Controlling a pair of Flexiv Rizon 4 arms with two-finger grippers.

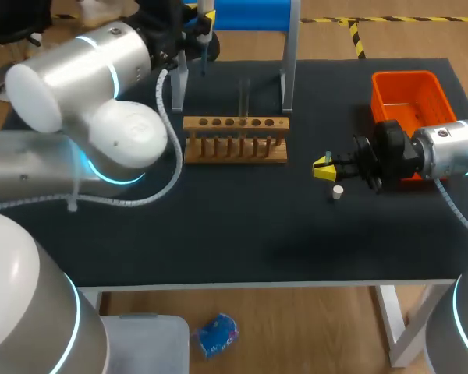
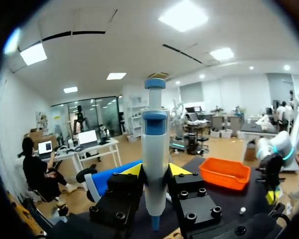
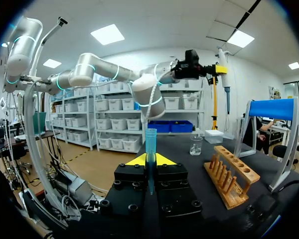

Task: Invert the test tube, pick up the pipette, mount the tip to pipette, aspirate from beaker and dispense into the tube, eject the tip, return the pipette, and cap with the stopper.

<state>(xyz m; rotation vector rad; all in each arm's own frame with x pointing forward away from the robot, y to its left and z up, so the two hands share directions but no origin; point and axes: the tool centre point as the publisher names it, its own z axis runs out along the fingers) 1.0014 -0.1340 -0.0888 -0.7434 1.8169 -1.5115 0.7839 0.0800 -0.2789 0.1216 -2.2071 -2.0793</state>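
The slim translucent blue pipette tip (image 3: 150,144) stood upright with its wide mouth upward. Its narrow lower body was pinched from both sides by the yellow-tipped fingers of the right gripper (image 3: 150,160), so that gripper was closed on it.

The likeliest failure, as I judged it, was a bad mating. The tip was held only low down, so a shaft arriving off-axis or tilted could lever it out of the fingers, push it down through them, or seat it crooked so that it leaked at the beaker. A dropped tip would land on the black table (image 1: 242,234) and might roll.

The small white stopper (image 1: 338,192) lay just beside the right gripper, on the near side. A careless swing of that arm could have knocked it away before capping.

The white and blue pipette (image 2: 154,149) that the tip had to meet was well apart from it. It hung upright at the far side of the table, higher than the tip and close to the blue-topped stand (image 1: 249,12). The left gripper (image 2: 155,170) was clamped around its barrel with the plunger uppermost. A hard press there could also have slid the barrel in that grip.

Seen from the right wrist, the small clear glass beaker (image 3: 196,145) sat ahead of the tip, and the wooden test-tube rack (image 3: 231,174) stood off to one side. A clear glass test tube (image 1: 244,97) stood in the rack. The orange plastic basket (image 1: 409,97) sat behind the right arm, out of the way
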